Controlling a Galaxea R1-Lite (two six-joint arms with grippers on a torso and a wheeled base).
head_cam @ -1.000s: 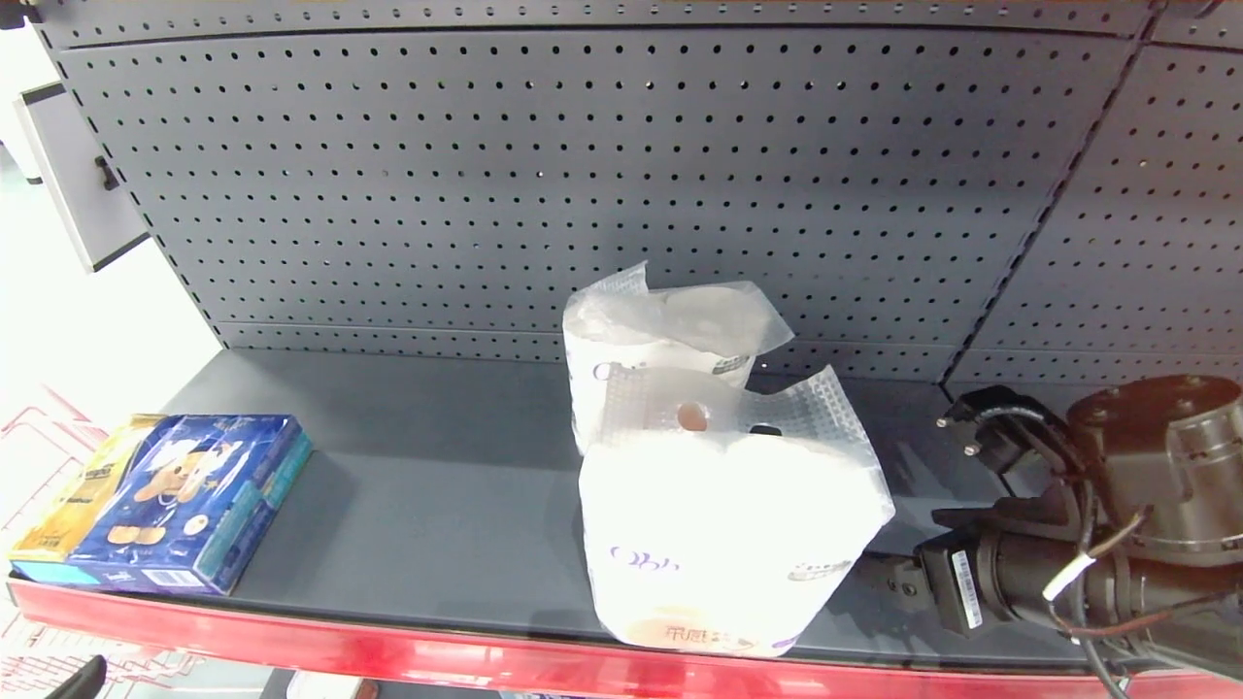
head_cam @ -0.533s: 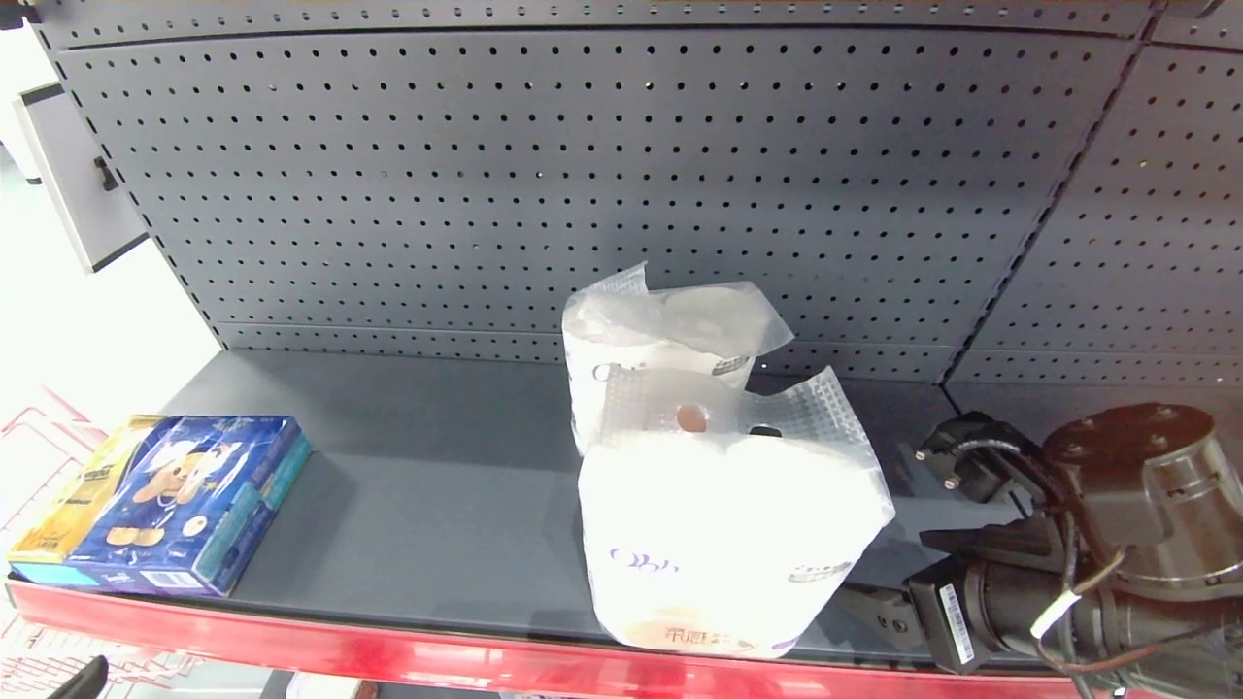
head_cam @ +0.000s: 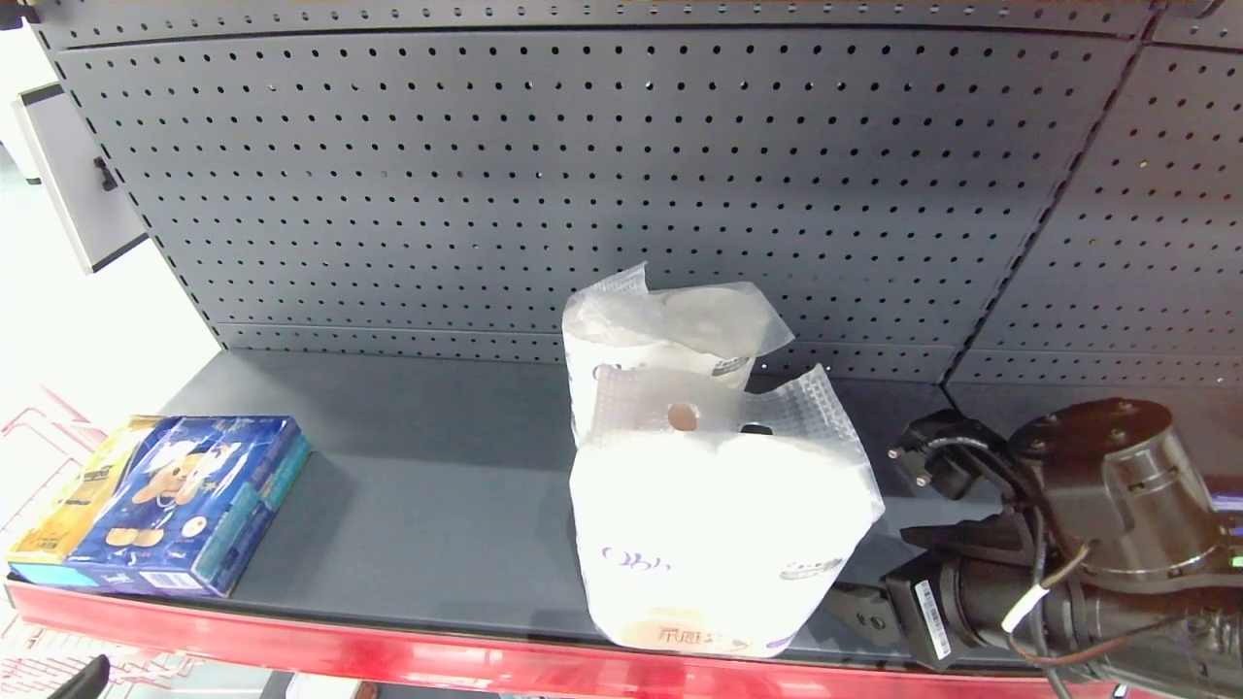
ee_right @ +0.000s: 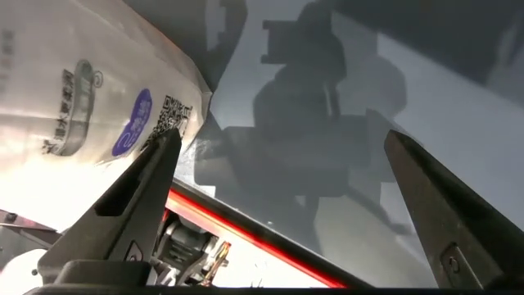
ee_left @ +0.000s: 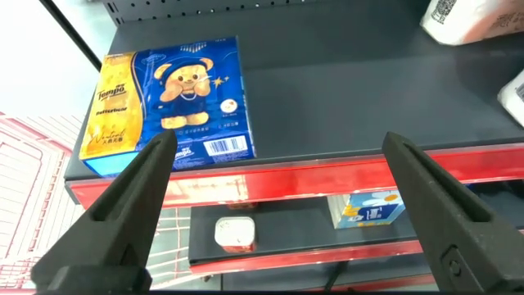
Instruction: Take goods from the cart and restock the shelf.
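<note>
Two white paper-roll packs stand on the grey shelf point(head_cam: 418, 485): a front pack point(head_cam: 719, 544) by the red front edge and a rear pack point(head_cam: 660, 340) against the pegboard. My right gripper point(head_cam: 864, 610) is low at the front pack's right side. In the right wrist view it point(ee_right: 278, 164) is open, with one finger right against the front pack point(ee_right: 82, 106). My left gripper point(ee_left: 278, 143) hangs open and holds nothing, in front of the shelf near a blue boxed pack point(ee_left: 192, 94).
The blue pack point(head_cam: 184, 495) with a yellow end lies at the shelf's left front corner. A red wire cart point(ee_left: 24, 188) is at the far left. A lower shelf holds a can point(ee_left: 235, 233) and a small box point(ee_left: 368, 209). Bare shelf lies between the blue pack and the white packs.
My right arm has moved left against the front white pack, and that pack has shifted slightly to the left. The rear pack and the blue pack have stayed put.
</note>
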